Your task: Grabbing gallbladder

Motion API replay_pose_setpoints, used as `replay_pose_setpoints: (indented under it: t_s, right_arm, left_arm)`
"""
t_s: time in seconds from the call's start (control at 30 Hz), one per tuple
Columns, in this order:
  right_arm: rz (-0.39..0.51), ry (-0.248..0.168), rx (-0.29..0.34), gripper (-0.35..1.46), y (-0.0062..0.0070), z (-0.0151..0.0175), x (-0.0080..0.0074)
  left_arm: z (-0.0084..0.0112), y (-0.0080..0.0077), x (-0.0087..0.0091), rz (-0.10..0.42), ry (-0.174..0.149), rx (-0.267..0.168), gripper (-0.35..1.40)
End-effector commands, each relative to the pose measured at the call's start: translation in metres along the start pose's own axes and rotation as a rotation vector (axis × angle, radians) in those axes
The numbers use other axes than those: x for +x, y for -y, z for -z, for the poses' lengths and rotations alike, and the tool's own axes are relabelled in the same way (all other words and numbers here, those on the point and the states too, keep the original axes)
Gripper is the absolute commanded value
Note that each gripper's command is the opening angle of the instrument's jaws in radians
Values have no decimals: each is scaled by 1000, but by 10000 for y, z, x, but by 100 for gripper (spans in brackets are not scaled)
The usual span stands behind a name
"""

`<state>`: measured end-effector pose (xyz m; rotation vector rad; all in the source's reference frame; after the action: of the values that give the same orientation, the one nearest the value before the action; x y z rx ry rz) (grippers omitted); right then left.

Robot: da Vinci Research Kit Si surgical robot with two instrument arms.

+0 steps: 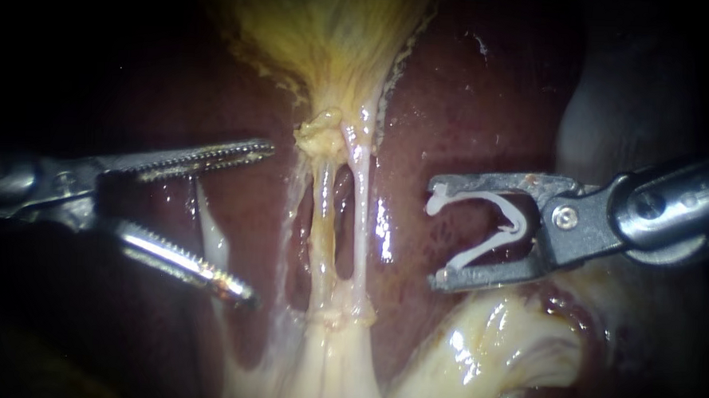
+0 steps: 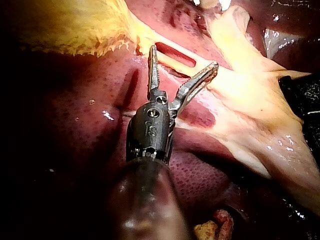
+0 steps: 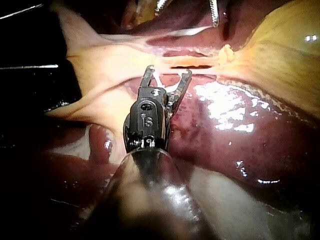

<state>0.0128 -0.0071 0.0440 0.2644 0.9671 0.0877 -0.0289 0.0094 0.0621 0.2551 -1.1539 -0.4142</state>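
- The gallbladder (image 1: 329, 38) lay at the far middle of the scene, yellow against the dark red liver (image 1: 454, 107).
- Its long axis ran far to near. The wide body sat at the far end, and it narrowed toward the near side into a small knotted neck.
- From that neck two thin pale tubes (image 1: 323, 214) ran on toward the near side. They lay side by side with a slit between them and ended in a band of pale tissue (image 1: 331, 366) at the near edge.
- The left tool (image 1: 259, 223) came in from the left and pointed right. Its tip was just left of the tubes and nearer than the gallbladder's neck.
- Its toothed jaws stood wide apart and held nothing. Neither jaw touched the gallbladder.
- The right tool (image 1: 434, 234) came in from the right and pointed left. Its tip was near the tubes on their right but apart from them.
- Its jaws stood well apart yet gripped a white clip (image 1: 486, 198), with one clip end seated in each jaw. The clip's mouth opened left, toward the tubes.
- In the left wrist view the left tool's spread jaws hung over the liver beside the tubes, with the gallbladder ahead and off to one side.
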Motion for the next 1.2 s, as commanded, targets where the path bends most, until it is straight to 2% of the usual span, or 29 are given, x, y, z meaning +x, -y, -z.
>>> replay_pose_setpoints:
  t_s: [0.03, 0.17, 0.27, 0.5, 0.57, 0.63, 0.83, 1.0, 1.13, 1.2]
  right_arm:
    - [0, 0, 0, 50, 0, 0, 0]
    - [0, 0, 0, 50, 0, 0, 0]
    - [0, 0, 0, 50, 0, 0, 0]
    - [0, 0, 0, 50, 0, 0, 0]
    - [0, 0, 0, 50, 0, 0, 0]
    - [0, 0, 0, 50, 0, 0, 0]
    - [0, 0, 0, 50, 0, 0, 0]
    - [0, 0, 0, 50, 0, 0, 0]
    - [0, 0, 0, 50, -1, 0, 0]
    - [0, 0, 0, 50, -1, 0, 0]
  left_arm:
    - [0, 0, 0, -6, 0, 0, 113]
    - [-2, -5, 1, 18, 1, 2, 106]
    - [-6, -17, 1, 37, 2, 10, 96]
    - [-23, -50, 3, 66, 1, -10, 84]
    - [-29, -58, 6, 84, 1, -13, 81]
    - [-34, -66, 9, 101, 1, -16, 69]
    - [-40, -85, 24, 134, 4, -30, 66]
    - [-42, -91, 35, 166, -1, -34, 42]
    - [-42, -94, 38, 183, -10, -39, 34]
    - [-40, -95, 39, 195, -9, -39, 9]
